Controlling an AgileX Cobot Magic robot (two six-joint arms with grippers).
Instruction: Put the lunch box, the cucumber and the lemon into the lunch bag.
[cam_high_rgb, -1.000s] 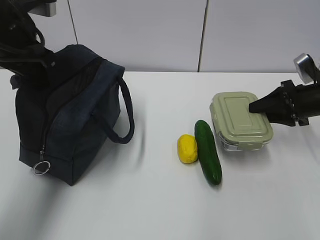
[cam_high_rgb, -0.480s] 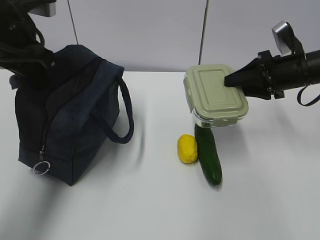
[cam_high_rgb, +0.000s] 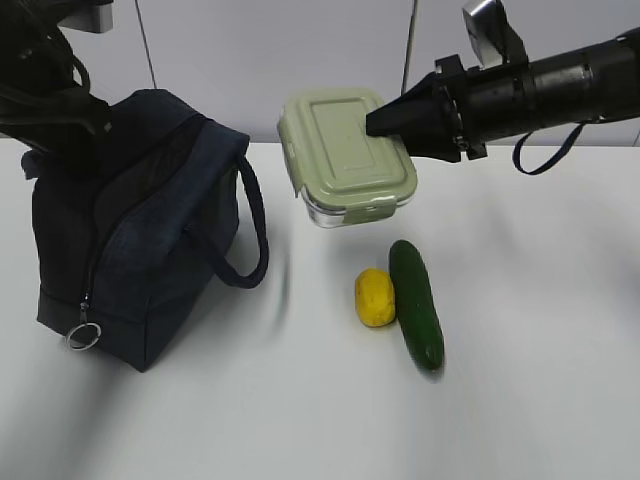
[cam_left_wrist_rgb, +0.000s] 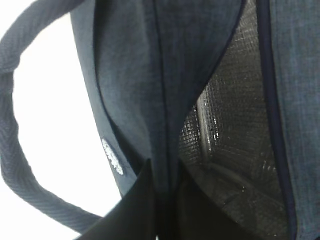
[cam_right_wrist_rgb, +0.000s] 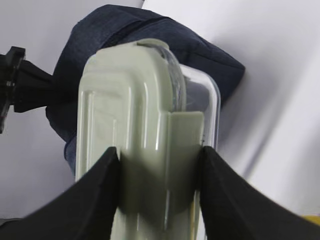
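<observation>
The lunch box (cam_high_rgb: 345, 155), clear with a sage-green lid, hangs in the air above the table, between the lunch bag and the produce. My right gripper (cam_high_rgb: 385, 122) is shut on its right end; in the right wrist view the fingers (cam_right_wrist_rgb: 97, 190) clamp the lunch box (cam_right_wrist_rgb: 130, 130) on both sides. The navy lunch bag (cam_high_rgb: 140, 230) stands at the left with its top open, showing a silvery lining (cam_left_wrist_rgb: 225, 130). My left gripper (cam_left_wrist_rgb: 165, 172) is shut on the bag's fabric edge. The lemon (cam_high_rgb: 374, 297) and the cucumber (cam_high_rgb: 416, 303) lie side by side on the table.
A loop handle (cam_high_rgb: 250, 230) hangs off the bag's right side, and a silver ring pull (cam_high_rgb: 83, 335) dangles at its front corner. The left arm (cam_high_rgb: 45, 90) rises behind the bag. The white table (cam_high_rgb: 300, 420) meets a pale wall behind.
My right gripper has lifted the lunch box off the table beside the cucumber and carried it up and to the left, towards the bag. The left gripper, bag, lemon and cucumber have stayed put.
</observation>
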